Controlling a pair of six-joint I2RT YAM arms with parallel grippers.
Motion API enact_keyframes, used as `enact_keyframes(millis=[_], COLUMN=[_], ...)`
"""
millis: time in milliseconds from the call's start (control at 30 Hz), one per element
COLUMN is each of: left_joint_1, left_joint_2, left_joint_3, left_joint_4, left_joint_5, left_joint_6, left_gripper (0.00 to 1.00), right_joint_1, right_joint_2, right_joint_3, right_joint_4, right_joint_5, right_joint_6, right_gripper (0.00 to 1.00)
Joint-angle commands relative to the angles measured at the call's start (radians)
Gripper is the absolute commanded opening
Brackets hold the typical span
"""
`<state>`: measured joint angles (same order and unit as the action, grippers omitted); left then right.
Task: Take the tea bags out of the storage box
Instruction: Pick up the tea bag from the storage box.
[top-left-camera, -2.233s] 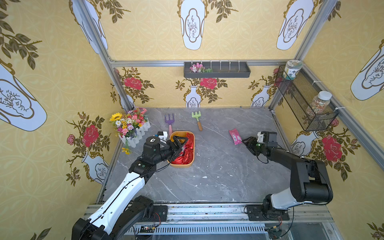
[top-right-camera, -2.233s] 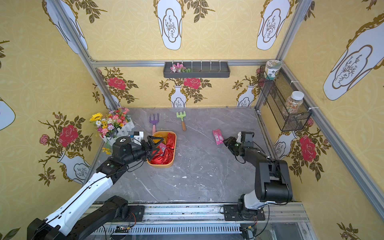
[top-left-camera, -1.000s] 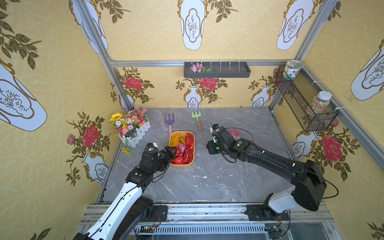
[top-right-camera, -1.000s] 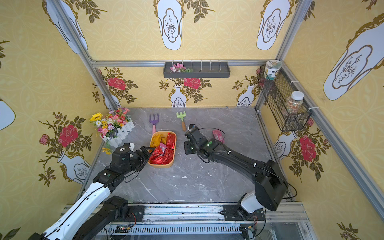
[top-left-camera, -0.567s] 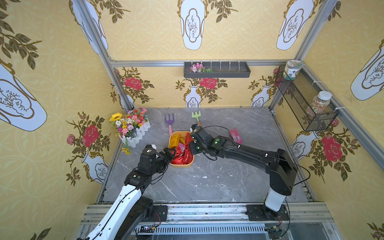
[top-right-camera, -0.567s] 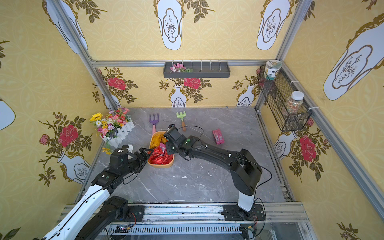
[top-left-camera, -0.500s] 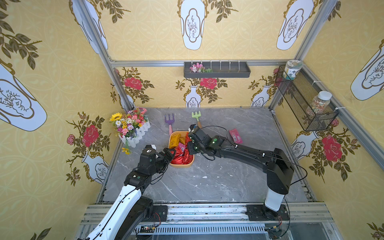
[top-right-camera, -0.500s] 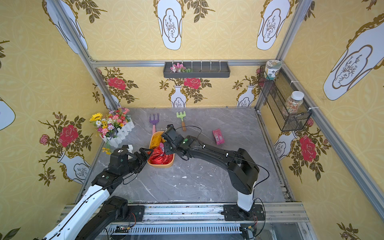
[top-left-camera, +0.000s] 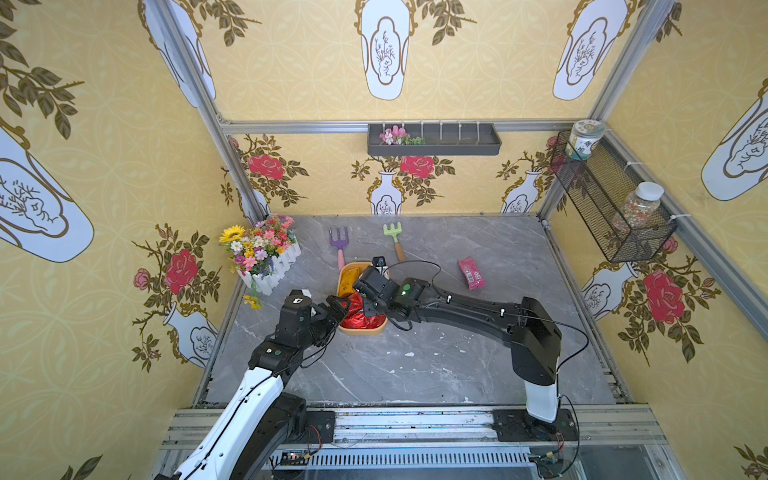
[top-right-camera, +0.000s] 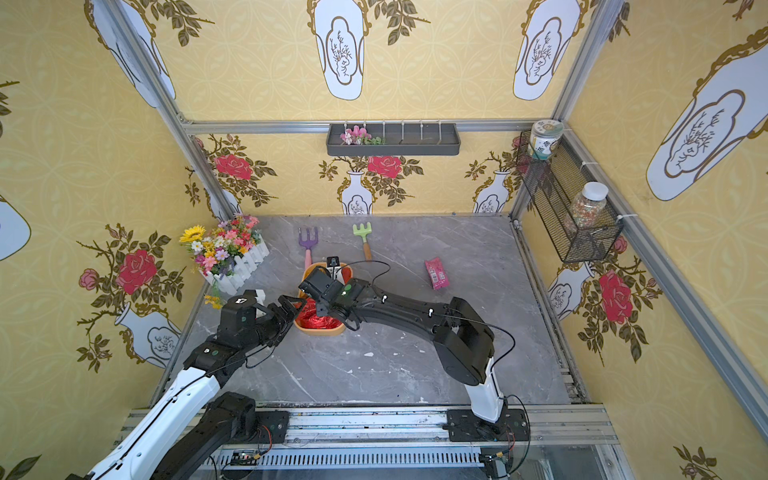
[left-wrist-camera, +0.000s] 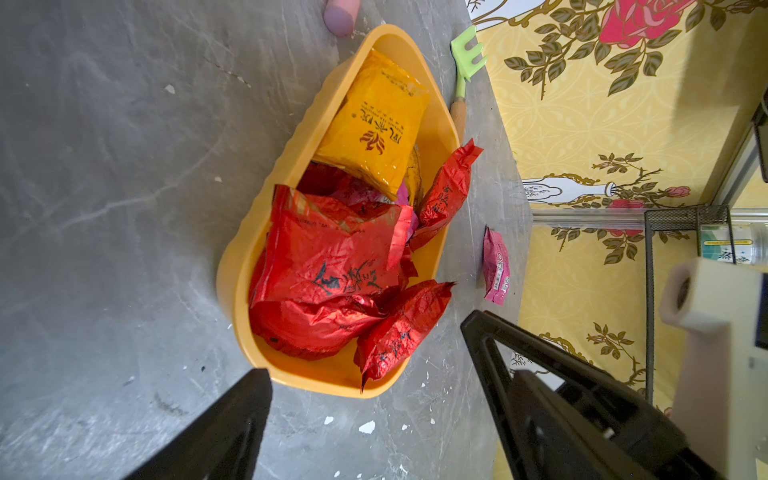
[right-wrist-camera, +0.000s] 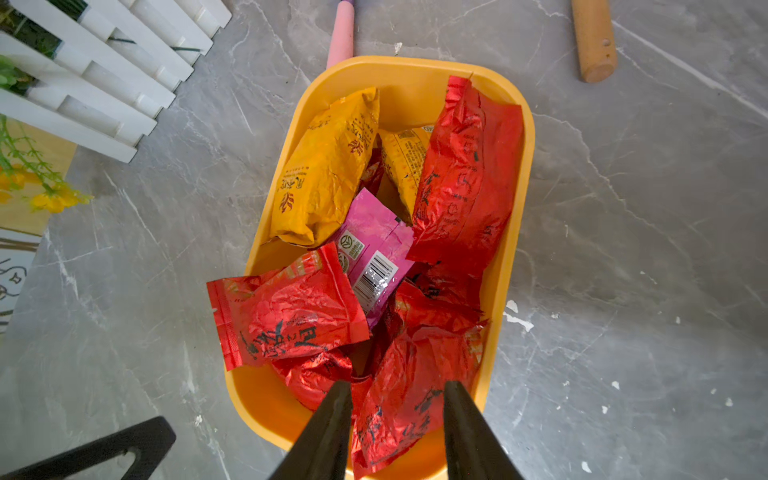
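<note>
While the storage box (top-left-camera: 360, 331) is sitting on the grey table (top-left-camera: 436, 357), with the handles of a purple fork (top-left-camera: 340, 243) and a green rake (top-left-camera: 394, 232) near its far end, both claws are hanging at its near end. The tea bags (right-wrist-camera: 453, 183) are lying heaped inside it: crinkly red ones over most of the box, two yellow-orange ones at the far end, and a pink bag (right-wrist-camera: 370, 253) half buried in the middle. Another pink sachet (top-left-camera: 471, 273) is lying on the table well apart from the box, on the right arm's side. The right claw (right-wrist-camera: 398, 388) is pointing down over the near end of the heap, its jaws standing partly apart with a crumpled red bag under the gap. It is gripping nothing, and whether its tips are touching the foil cannot be told. The left claw (left-wrist-camera: 362, 347) is hovering just beside the box's near end with its jaws spread wide, holding nothing.
</note>
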<state>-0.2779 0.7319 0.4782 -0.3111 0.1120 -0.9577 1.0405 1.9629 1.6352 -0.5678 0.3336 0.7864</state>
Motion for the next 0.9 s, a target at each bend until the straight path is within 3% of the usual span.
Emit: enact_keyframes(millis=[0,233,867], left_joint_1=[0.002,0.003,0.003], left_joint_2=[-0.017,-0.091,-0.136], left_joint_3=[-0.002,-0.020,-0.033], left_joint_4=[0.000,-0.030,-0.050], left_joint_5=[0.008,-0.015,-0.018], left_joint_6=[0.013,-0.002,-0.004], left_gripper=[0.95,0.96,0.97], right_joint_1=[0.000,0.001,0.003], right_joint_2=[0.016,0.044,0.105], right_joint_3=[0.017,0.042,0.080], right_joint_4=[-0.040,-0.020,-0.047], right_joint_5=[0.083,0.099,0.105], right_joint_6=[0.084,0.098,0.130], right_gripper=[0.38,0.39,0.41])
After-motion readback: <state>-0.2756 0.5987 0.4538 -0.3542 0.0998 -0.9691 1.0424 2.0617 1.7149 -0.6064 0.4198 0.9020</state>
